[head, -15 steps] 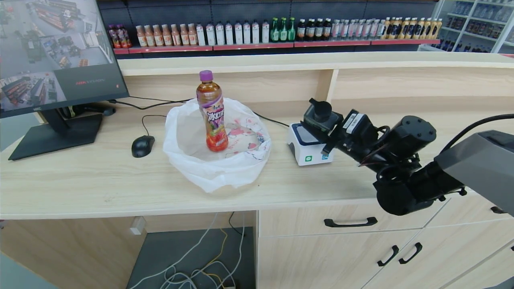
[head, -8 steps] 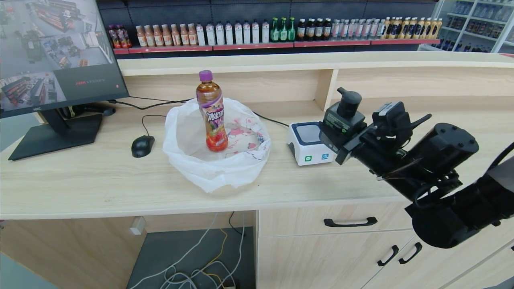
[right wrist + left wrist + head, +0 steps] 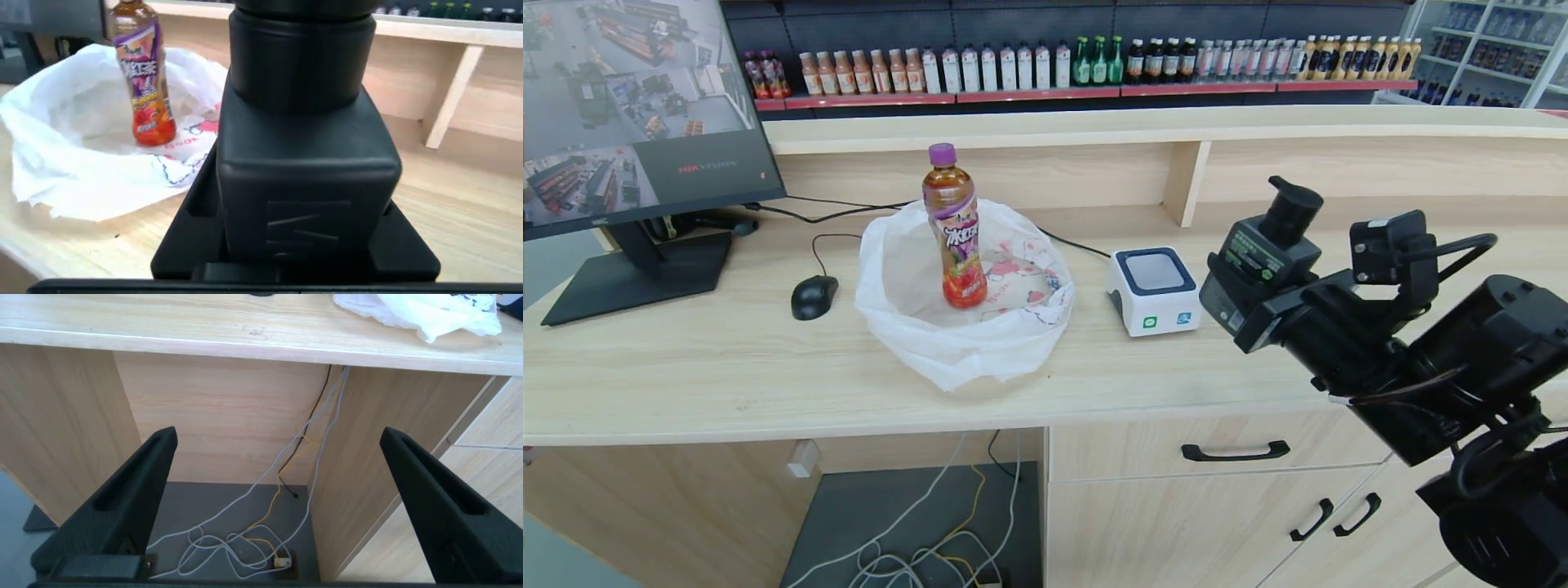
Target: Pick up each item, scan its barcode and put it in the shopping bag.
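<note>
Drawn back rightward off the scanner (image 3: pixel 1153 290), the right gripper (image 3: pixel 1262 304) stays clenched on the black square bottle (image 3: pixel 1255 255), tilted just beside the scanner, while a drink bottle (image 3: pixel 954 237) stands upright in the white shopping bag (image 3: pixel 947 351) and the left gripper (image 3: pixel 279 443) hangs spread open in front of the counter (image 3: pixel 204 327).

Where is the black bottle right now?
Head view, right side: the black bottle is held in the right tool above the counter, just right of the scanner.
</note>
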